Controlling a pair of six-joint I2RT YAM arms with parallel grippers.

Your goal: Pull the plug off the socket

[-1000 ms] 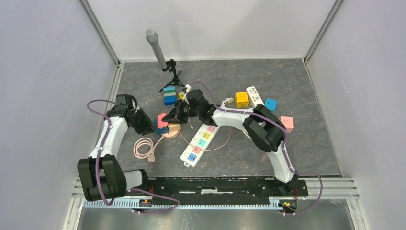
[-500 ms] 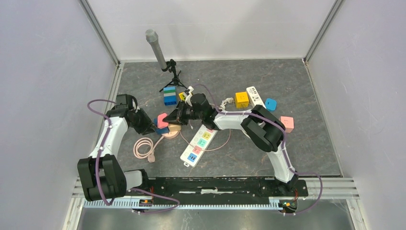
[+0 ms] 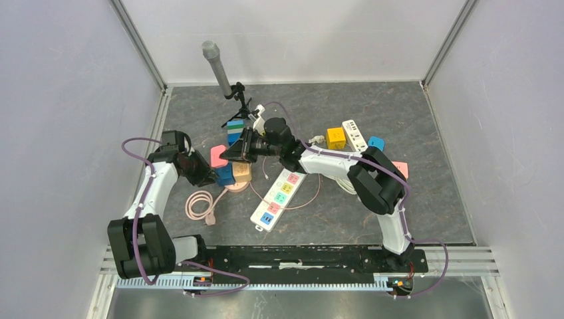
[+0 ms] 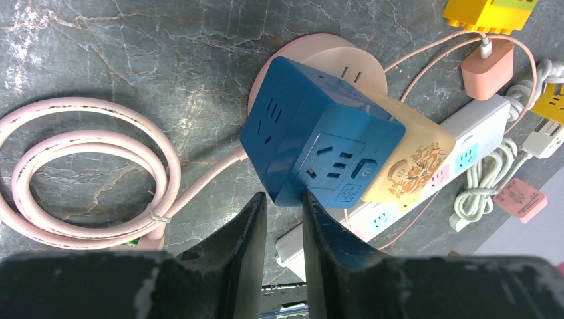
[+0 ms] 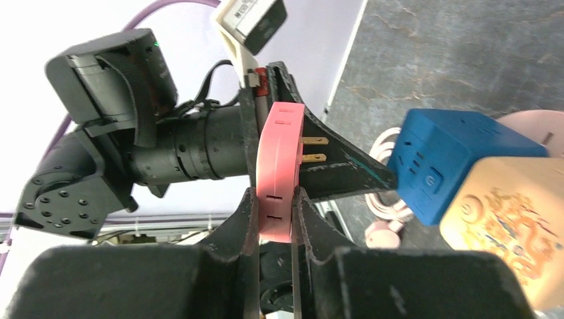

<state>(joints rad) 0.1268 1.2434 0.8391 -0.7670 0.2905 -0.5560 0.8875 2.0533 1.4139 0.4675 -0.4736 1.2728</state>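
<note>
Clamping the plug (image 5: 279, 153) flat in the right tool (image 5: 274, 199), mid-frame, prongs clear and pointing right at the blue socket (image 5: 459, 159) just beside; pinching that cube's lower corner in the near-closed left tool (image 4: 284, 206).

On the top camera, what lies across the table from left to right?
Coiled pink cable → blue cube socket → long white power strip → yellow cube socket → small blue adapter → pink cube. The pink plug in the right hand overlaps the first two, so omitted.
</note>
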